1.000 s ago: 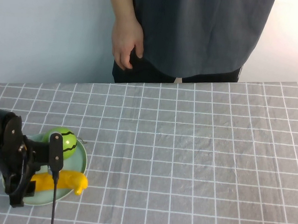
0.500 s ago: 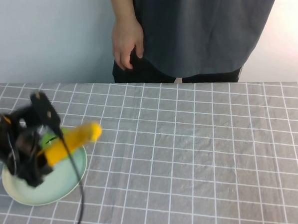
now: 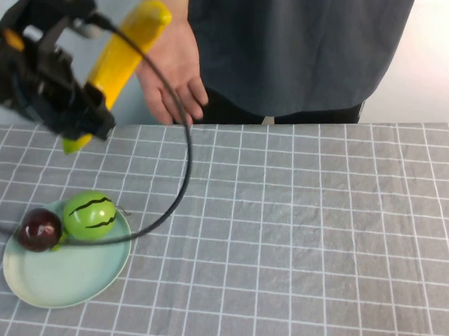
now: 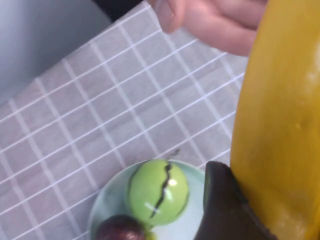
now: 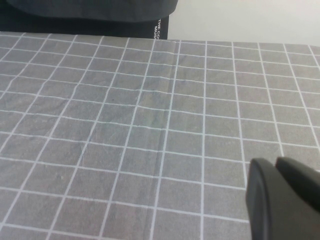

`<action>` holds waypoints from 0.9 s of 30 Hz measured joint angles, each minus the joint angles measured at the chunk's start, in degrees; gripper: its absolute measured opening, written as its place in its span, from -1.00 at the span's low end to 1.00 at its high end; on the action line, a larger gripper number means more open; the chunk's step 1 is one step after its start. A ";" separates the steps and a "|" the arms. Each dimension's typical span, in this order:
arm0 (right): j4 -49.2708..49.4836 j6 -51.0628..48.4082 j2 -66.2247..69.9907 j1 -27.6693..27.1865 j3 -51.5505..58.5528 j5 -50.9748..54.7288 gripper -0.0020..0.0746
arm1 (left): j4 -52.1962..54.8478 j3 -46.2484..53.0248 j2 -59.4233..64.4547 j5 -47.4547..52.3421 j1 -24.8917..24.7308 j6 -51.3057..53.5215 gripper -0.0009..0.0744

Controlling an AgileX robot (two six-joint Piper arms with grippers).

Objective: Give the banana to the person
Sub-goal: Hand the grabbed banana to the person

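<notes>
Left gripper (image 3: 83,108) raised over the bench's far left edge, jaws clamped on the banana (image 3: 124,50).
Smooth yellow banana tilted up beside the person's open hand (image 3: 172,69) (palm bare); right gripper (image 5: 280,200) raised over checked cloth, jaws shut.

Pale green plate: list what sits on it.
The pale green round plate carries a green striped melon and a dark red round fruit. The plate under them is in plain view. Left claw holds the long yellow toy banana high; right claw sits raised over cloth.
</notes>
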 joint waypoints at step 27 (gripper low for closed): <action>0.00 0.00 0.00 0.00 0.00 0.00 -0.96 | 22.20 -14.99 15.03 10.72 -6.34 -18.24 -0.16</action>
